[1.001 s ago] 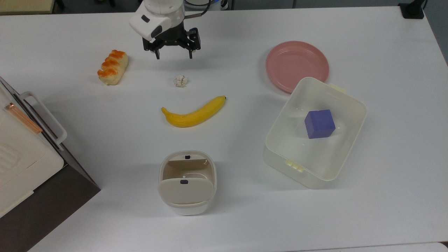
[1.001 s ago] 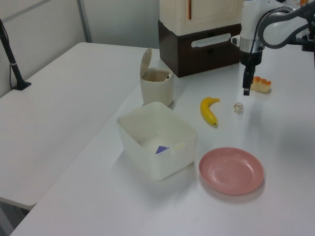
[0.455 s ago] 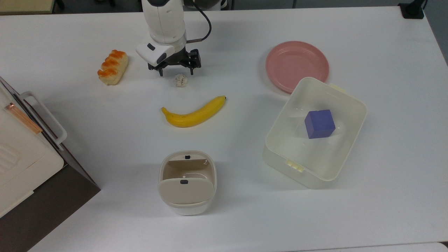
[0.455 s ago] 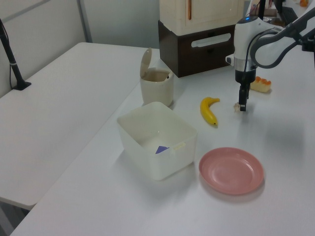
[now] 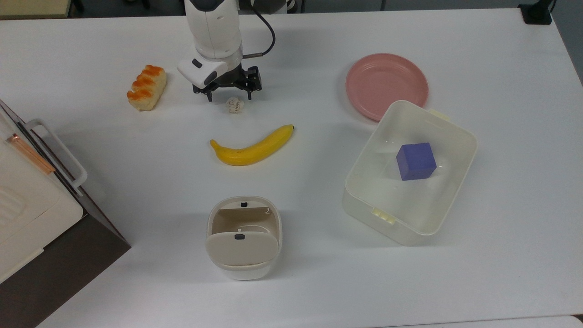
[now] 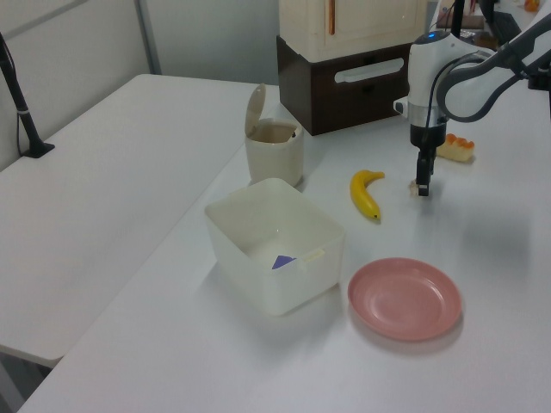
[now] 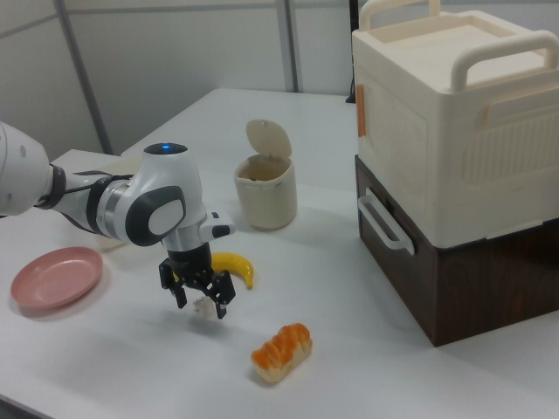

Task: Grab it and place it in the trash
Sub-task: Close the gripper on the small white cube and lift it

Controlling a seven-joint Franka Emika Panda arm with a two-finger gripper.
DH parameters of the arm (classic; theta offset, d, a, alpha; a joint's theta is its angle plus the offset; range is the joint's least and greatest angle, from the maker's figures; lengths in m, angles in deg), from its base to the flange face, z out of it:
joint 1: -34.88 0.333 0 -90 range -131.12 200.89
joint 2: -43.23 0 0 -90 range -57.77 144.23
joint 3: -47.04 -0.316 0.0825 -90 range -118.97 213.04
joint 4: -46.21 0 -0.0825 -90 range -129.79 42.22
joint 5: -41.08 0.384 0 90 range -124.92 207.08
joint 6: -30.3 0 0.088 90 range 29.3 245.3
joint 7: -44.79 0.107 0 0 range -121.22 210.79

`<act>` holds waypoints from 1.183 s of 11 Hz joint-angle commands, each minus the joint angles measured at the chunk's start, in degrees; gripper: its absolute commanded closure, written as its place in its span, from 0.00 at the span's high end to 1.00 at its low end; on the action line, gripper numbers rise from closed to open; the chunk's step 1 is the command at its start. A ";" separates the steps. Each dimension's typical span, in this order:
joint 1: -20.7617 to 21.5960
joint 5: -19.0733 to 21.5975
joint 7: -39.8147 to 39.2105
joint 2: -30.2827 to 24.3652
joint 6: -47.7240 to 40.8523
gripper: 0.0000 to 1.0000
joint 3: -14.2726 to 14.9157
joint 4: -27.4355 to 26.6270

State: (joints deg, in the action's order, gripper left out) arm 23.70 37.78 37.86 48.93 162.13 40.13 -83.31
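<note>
white table (image 5: 478, 282) fills the top view, matte and evenly lit, soft shadows only; over in the left view a second white table (image 6: 112, 189) sits beside it with a narrow seam between them, and a black clamp arm (image 6: 19, 107) rises from its far edge; behind, pale grey wall panels (image 7: 175, 52) with metal uprights (image 7: 288, 44) run across the right view; at the table's corner stands a cream cabinet (image 7: 454, 113) with handles on a dark brown base (image 7: 472, 271); top view's upper right corner shows a black mount (image 5: 537, 13)
</note>
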 commanded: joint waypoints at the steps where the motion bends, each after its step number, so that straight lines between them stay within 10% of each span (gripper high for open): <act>1: 0.29 -0.83 0.07 2.11 2.91 1.00 0.14 1.03; 4: 0.38 -1.62 0.24 3.44 3.00 0.97 0.14 1.56; 13: 0.81 -1.62 0.42 3.61 2.91 0.33 0.14 1.82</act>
State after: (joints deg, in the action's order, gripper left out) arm 23.85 37.11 37.86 52.32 164.11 39.99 -81.01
